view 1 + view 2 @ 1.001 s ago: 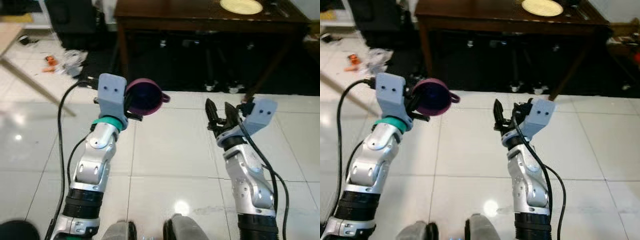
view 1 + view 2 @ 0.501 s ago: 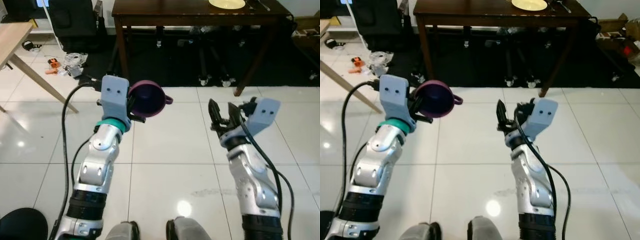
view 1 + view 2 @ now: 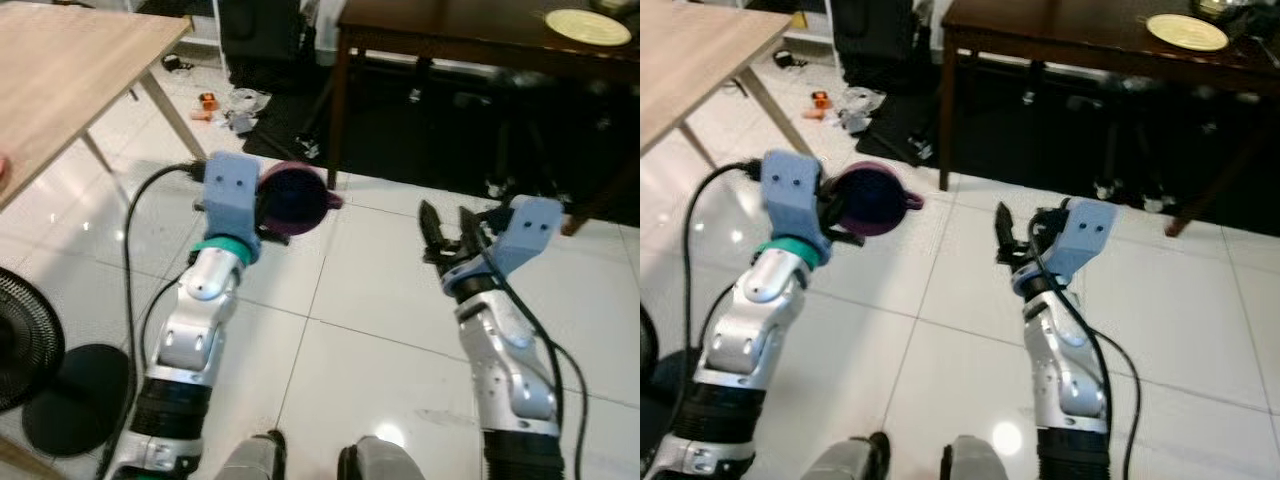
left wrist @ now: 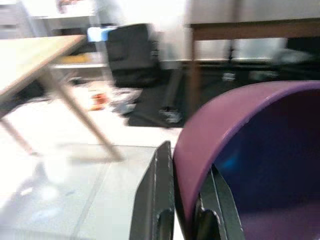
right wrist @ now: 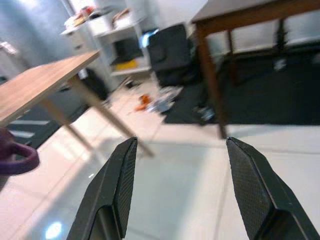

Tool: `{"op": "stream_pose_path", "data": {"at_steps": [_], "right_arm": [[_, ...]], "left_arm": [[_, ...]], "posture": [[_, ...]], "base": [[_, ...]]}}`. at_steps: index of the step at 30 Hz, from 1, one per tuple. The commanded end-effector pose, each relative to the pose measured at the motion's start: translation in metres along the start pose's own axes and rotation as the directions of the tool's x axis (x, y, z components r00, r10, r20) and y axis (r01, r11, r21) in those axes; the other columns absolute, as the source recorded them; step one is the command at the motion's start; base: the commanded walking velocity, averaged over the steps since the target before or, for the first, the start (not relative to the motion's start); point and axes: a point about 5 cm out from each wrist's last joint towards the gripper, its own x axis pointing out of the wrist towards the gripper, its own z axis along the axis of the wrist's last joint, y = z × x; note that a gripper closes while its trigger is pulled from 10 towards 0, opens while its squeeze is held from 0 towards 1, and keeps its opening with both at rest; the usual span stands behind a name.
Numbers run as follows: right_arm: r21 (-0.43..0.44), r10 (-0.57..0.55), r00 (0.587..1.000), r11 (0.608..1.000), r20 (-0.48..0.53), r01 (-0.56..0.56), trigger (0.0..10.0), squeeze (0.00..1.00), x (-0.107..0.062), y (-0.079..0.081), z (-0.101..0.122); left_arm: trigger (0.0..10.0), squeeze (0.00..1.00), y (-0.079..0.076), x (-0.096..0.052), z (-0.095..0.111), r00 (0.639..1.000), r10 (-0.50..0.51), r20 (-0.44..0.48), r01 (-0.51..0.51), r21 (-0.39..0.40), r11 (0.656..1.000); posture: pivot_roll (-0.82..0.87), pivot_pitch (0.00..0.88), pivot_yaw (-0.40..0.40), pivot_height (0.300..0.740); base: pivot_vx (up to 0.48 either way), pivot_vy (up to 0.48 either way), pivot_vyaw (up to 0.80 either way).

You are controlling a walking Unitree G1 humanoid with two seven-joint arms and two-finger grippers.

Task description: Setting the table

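— What's nearest us?

— The robot's two silver arms, both raised over the white tiled floor. The left end effector is clamped on the rim of a purple cup, one black finger outside the wall and one inside. The cup is tipped on its side, its dark mouth facing back toward the robot's head and its handle poking out toward the right arm.

— And the other arm?

— The right end effector carries nothing; its two long black fingers stand well apart, pointing forward and up. It's level with the cup but well clear of it, with bare tile between them.

— Anything off to the sides?

— On the robot's left there's a round black fan base on the floor, and above it a light wooden worktop on slanted legs.

— Farther on?

— Some small clutter on the tiles by a black chair. Then a dark wooden worktop ahead and to the right, with a pale yellow plate lying on it near the far end. The cup is well short of that worktop, held up in the air.
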Motion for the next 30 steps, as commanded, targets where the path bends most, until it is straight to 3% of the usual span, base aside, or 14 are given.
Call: {"op": "stream_pose_path", "data": {"at_steps": [1,26,30], "right_arm": [[0.002,-0.012,1.000,1.000,-0.012,0.012,10.0,0.00,-0.001,-0.003,-0.003],[0.037,0.039,0.999,0.999,0.017,-0.040,10.0,0.00,-0.001,0.005,0.001],[0.055,0.027,0.999,0.998,0.042,-0.029,10.0,0.00,-0.002,0.006,0.004]], "left_arm": [[10.0,0.00,-0.001,-0.001,-0.002,1.000,0.001,-0.005,-0.001,0.008,1.000],[10.0,0.00,0.006,0.003,0.001,0.997,0.073,0.013,-0.073,0.030,0.997],[10.0,0.00,0.011,0.007,-0.002,0.991,0.134,-0.009,-0.134,0.059,0.989]], "posture": [[-0.10,0.000,0.063,0.740],[-0.09,0.000,0.064,0.740],[-0.10,0.000,0.065,0.740]], "base": [[0.000,0.000,0.79],[0.000,0.000,0.78],[0.413,0.000,0.19]]}}
